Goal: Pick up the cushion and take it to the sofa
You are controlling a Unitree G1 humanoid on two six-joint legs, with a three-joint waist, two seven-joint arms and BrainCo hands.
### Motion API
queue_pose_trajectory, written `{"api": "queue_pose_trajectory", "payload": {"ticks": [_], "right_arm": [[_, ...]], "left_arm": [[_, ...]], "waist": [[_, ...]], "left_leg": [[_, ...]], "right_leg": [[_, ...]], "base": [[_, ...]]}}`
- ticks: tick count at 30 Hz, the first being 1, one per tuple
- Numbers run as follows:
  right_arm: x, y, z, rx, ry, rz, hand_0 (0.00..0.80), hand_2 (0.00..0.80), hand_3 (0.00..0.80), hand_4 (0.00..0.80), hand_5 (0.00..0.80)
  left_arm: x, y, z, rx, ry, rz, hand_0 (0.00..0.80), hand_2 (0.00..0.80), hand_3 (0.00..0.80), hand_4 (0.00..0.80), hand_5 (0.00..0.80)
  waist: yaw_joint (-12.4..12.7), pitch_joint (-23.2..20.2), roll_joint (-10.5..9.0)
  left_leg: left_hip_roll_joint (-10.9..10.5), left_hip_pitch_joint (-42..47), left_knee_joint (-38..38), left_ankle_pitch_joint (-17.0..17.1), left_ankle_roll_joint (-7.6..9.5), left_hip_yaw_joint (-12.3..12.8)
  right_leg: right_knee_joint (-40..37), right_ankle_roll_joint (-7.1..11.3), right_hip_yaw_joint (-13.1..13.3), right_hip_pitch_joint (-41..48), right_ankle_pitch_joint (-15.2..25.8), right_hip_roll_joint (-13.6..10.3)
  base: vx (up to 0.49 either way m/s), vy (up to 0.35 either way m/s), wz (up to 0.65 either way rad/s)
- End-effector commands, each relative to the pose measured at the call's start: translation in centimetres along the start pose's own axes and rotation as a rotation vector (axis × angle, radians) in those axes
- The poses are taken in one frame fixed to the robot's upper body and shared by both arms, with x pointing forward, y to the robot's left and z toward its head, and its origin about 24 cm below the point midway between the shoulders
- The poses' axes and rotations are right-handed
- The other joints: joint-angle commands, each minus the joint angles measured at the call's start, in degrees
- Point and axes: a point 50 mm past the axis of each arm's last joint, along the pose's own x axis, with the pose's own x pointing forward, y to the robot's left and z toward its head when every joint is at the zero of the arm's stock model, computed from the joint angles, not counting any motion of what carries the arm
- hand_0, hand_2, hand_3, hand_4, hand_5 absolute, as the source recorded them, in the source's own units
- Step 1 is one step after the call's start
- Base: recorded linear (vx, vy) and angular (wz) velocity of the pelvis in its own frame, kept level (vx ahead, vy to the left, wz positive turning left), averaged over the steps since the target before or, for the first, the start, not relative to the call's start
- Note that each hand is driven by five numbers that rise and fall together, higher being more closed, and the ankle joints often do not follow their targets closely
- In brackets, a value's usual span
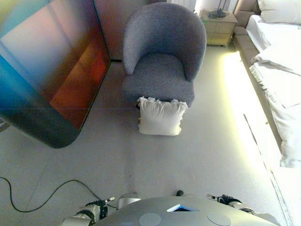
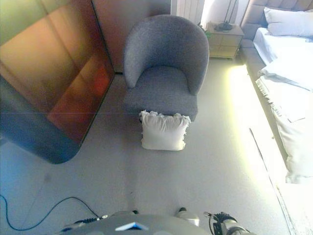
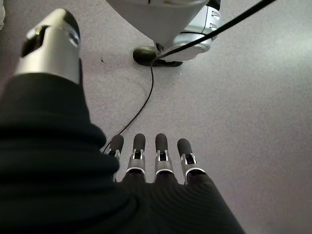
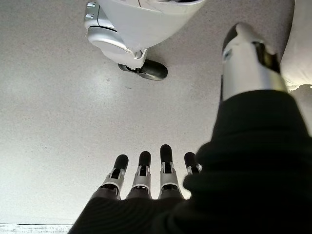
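Cushion [image 1: 160, 116], white, standing upright on the floor [image 1: 188, 160] against the grey chair [image 1: 162, 56], lying straight ahead, apparently equidistant from the left hand [image 3: 146, 161] and right hand [image 4: 146, 175], both hanging low with fingers straight, holding nothing.

The grey armchair [image 1: 162, 56] is overlooked by both head views; the floor [image 3: 253, 97] is seemingly faced closely by wrist views.
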Motion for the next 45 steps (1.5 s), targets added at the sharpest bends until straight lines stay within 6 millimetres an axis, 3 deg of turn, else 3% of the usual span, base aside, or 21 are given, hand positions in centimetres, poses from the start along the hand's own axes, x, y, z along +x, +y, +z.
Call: {"api": "queue_pose_trajectory", "payload": {"ticks": [1, 19, 37, 41, 42, 45], "right_arm": [[-0.1, 0.7, 1.7, -0.021, -0.022, 0.004, 0.0, 0.0, 0.0, 0.0, 0.0], [0.0, 0.6, 1.4, -0.021, -0.006, 0.005, 0.0, 0.0, 0.0, 0.0, 0.0], [-0.1, 0.7, 1.7, -0.033, -0.005, 0.018, 0.0, 0.0, 0.0, 0.0, 0.0], [-0.1, 0.5, 2.6, -0.021, -0.022, 0.008, 0.0, 0.0, 0.0, 0.0, 0.0], [-0.1, 0.2, 3.0, -0.023, -0.032, -0.001, 0.0, 0.0, 0.0, 0.0, 0.0], [-0.2, -0.6, 4.0, -0.031, -0.064, -0.03, 0.0, 0.0, 0.0, 0.0, 0.0]], "left_arm": [[0.0, 0.2, 0.3, -0.025, 0.033, 0.029, 0.0, 0.0, 0.0, 0.0, 0.0], [0.0, 0.1, 0.1, 0.005, 0.042, 0.008, 0.0, 0.0, 0.0, 0.0, 0.0], [0.0, 0.4, 0.2, 0.014, 0.048, 0.026, 0.0, 0.0, 0.0, 0.0, 0.0], [-0.1, 0.2, 0.5, -0.002, 0.04, 0.021, 0.0, 0.0, 0.0, 0.0, 0.0], [-0.1, 0.2, 0.6, -0.015, 0.036, 0.015, 0.0, 0.0, 0.0, 0.0, 0.0], [0.0, 0.0, 0.2, -0.051, 0.03, -0.009, 0.0, 0.0, 0.0, 0.0, 0.0]], "waist": [[-1.2, 1.3, -1.53], [-0.8, 1.5, -1.55], [-0.6, 2.3, -1.49], [-0.5, 3.8, -2.85], [-0.2, 4.7, -3.8], [0.9, 7.6, -4.95]], "left_leg": [[-3.0, -0.6, 0.5, -2.5, 3.46, 0.6], [-2.9, 0.1, 0.0, -2.6, 3.42, 0.3], [-1.9, 0.2, 1.3, -2.5, 2.92, 0.1], [-2.5, -4.5, 13.9, -5.9, 3.05, -1.0], [-3.0, -7.2, 21.5, -6.7, 3.4, -1.0], [-3.4, -17.6, 40.1, -2.7, 3.72, -2.2]], "right_leg": [[1.1, -0.02, 1.2, 0.9, -2.9, 0.5], [0.9, 0.04, 0.4, 1.7, -3.0, 0.7], [1.7, -1.09, 0.2, 2.0, -4.1, 1.7], [5.8, -2.79, 0.4, -0.4, -4.8, 0.8], [7.6, -3.87, 0.3, -1.3, -5.5, 0.1], [12.3, -6.25, 1.4, -2.6, -6.7, -0.3]], "base": [[0.0, 0.0, 0.0], [0.0, 0.0, 0.0], [0.035, -0.055, 0.01], [-0.033, -0.099, 0.1], [-0.056, -0.098, 0.28], [-0.03, -0.11, 0.09]]}}
